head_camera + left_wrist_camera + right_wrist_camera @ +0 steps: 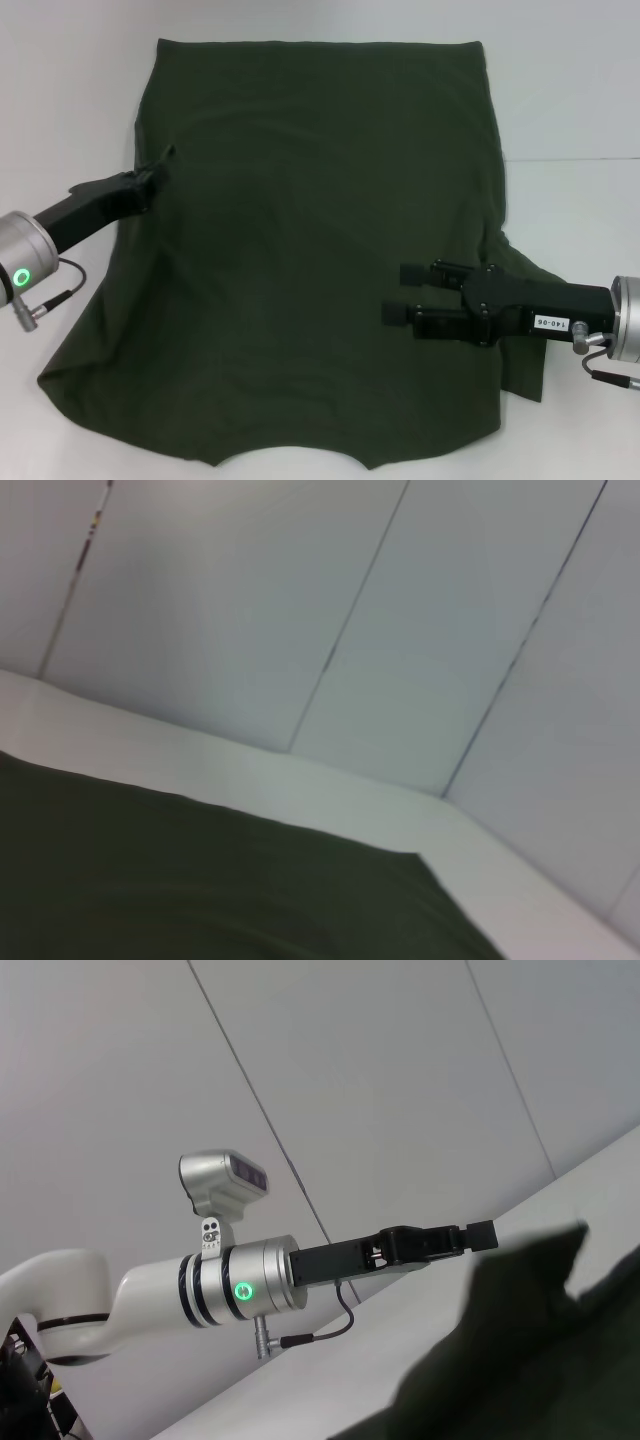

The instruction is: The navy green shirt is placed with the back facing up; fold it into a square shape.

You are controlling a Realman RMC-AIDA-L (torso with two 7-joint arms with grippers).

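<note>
The navy green shirt lies spread with its plain back up on the white table; no lettering shows. My left gripper is at the shirt's left edge, shut on a small raised peak of cloth. It also shows in the right wrist view beside lifted cloth. My right gripper is open and empty over the shirt's lower right part, its two fingers pointing left. The left wrist view shows only the shirt's cloth, the table and the wall panels.
The shirt's right side is bunched in a fold by my right arm. White wall panels stand behind the table. Bare table lies left of, right of and beyond the shirt.
</note>
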